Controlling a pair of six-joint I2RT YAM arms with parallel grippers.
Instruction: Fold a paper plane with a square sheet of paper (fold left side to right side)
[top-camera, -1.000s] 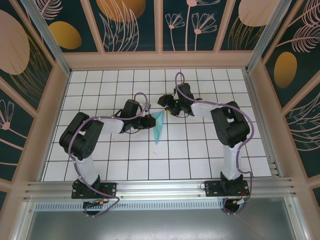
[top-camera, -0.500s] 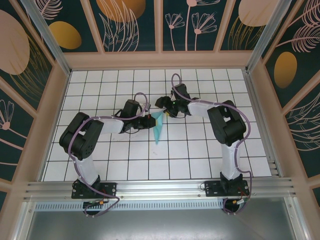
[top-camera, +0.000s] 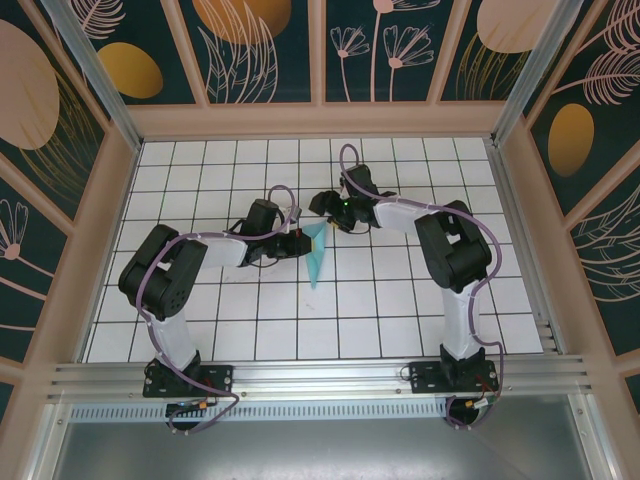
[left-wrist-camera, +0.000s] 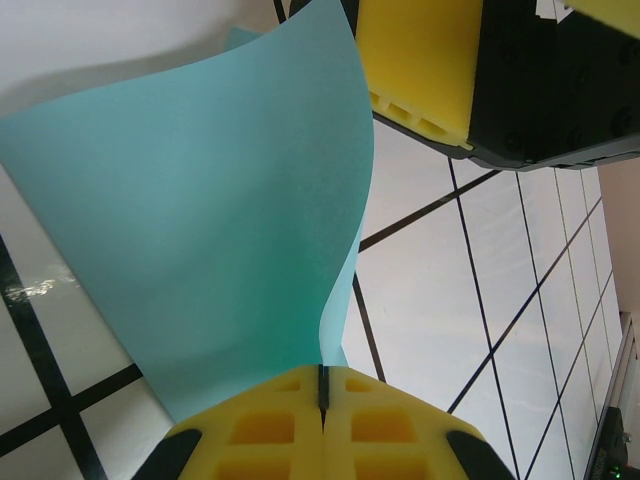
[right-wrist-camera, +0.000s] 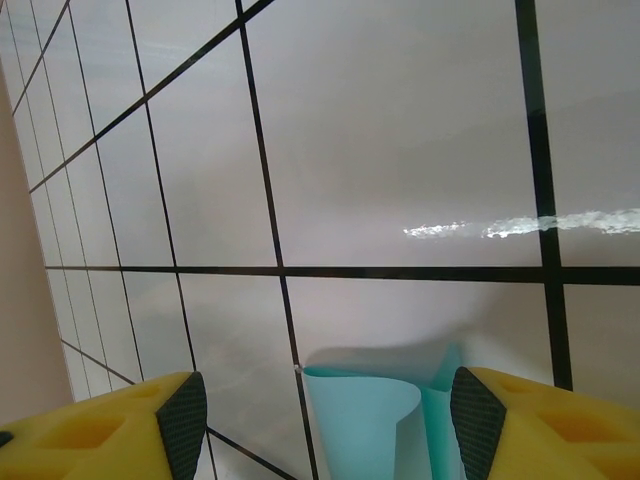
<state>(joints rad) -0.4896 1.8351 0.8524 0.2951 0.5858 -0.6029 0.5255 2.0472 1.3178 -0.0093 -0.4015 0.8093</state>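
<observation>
The square sheet of paper (top-camera: 316, 252) is light turquoise and lies mid-table, folded into a narrow strip that points toward the near edge. My left gripper (top-camera: 299, 243) is shut on the strip's left edge. In the left wrist view its yellow fingertips (left-wrist-camera: 270, 420) pinch the paper (left-wrist-camera: 200, 220), which curls upward in front of them. My right gripper (top-camera: 322, 212) hovers open at the strip's far end. In the right wrist view the curled paper end (right-wrist-camera: 365, 425) sits between the wide-apart fingers (right-wrist-camera: 110, 430) of my right gripper (right-wrist-camera: 320, 415), apart from both pads.
The white gridded table (top-camera: 400, 300) is ringed by a wooden frame (top-camera: 320, 120) with patterned panels. An aluminium rail (top-camera: 320, 378) runs along the near edge by the arm bases. One yellow right-hand finger (left-wrist-camera: 425, 60) hangs close above the paper.
My right gripper has shifted slightly left, closer over the paper's far end. The left gripper and the paper have stayed put.
</observation>
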